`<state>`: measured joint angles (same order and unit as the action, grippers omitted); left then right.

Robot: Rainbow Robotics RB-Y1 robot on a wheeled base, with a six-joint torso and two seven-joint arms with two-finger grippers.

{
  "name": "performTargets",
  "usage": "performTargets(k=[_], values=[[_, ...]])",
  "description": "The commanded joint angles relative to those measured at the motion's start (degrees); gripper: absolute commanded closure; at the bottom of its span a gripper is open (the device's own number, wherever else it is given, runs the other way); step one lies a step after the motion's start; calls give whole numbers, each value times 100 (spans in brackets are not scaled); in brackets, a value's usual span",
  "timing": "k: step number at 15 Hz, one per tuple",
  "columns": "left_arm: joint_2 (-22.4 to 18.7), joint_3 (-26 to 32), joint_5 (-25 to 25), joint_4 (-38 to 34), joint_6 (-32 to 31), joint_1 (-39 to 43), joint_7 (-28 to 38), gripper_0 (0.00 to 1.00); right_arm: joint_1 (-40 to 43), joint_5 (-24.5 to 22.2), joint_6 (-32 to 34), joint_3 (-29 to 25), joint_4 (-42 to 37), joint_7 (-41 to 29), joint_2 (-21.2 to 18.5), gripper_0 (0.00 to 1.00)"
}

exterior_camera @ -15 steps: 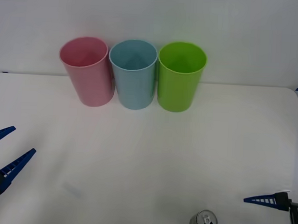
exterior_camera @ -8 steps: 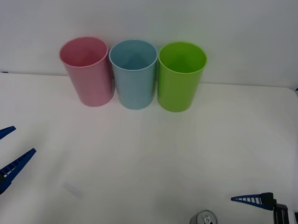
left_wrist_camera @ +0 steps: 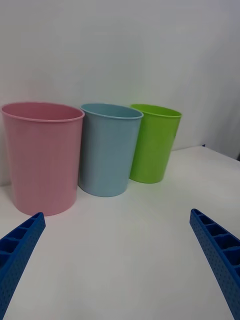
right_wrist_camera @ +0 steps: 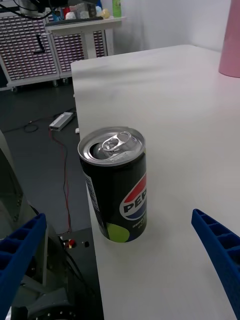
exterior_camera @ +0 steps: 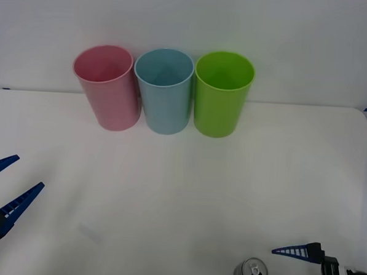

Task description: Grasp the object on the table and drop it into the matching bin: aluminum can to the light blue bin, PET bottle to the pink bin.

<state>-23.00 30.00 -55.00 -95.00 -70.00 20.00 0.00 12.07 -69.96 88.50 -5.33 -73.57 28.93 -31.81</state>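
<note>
the aluminum can (right_wrist_camera: 116, 184) stands upright at the near edge of the table (exterior_camera: 187, 187), pull tab up, directly ahead of the right gripper (right_wrist_camera: 120, 270) and framed between its two blue fingers (right_wrist_camera: 219, 252). those fingers are spread wide, one on each side of the can and not touching it, a spread that leaves room for the round body to slide in before closing. in the front view the right gripper (exterior_camera: 297, 251) sits low and just beside the can (exterior_camera: 251, 273), on its outer side, so the approach looks sideways along the table rather than from above, which suits a short upright can near an edge.

the light blue bin (exterior_camera: 164, 90) is well away from this gripper, far across the table, between the pink bin (exterior_camera: 107, 86) and a lime green bin (exterior_camera: 222, 92); the three stand in a row, touching or nearly so. the can is metal, so the blue one is its target.

the left gripper (exterior_camera: 8, 193) waits with fingers apart, off at the other side, facing the bins.
</note>
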Motion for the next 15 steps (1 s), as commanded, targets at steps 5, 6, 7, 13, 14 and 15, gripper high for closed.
performTargets(k=[5, 6, 7, 13, 14, 15], values=[[0, 0, 0, 0, 0, 0, 0, 0, -38, -9, -158, 313, 132, 227, 299, 0], [0, 0, 0, 0, 0, 0, 0, 0, -38, -18, -193, 340, 132, 271, 360, 0], [0, 0, 0, 0, 0, 0, 0, 0, -47, -44, -220, 340, 132, 289, 422, 0], [0, 0, 0, 0, 0, 0, 0, 0, -47, -194, -422, 384, 132, 429, 756, 0], [0, 0, 0, 0, 0, 0, 0, 0, -47, -194, -457, 428, 132, 438, 773, 0], [0, 0, 0, 0, 0, 0, 0, 0, -47, -194, -474, 445, 132, 456, 800, 0]])
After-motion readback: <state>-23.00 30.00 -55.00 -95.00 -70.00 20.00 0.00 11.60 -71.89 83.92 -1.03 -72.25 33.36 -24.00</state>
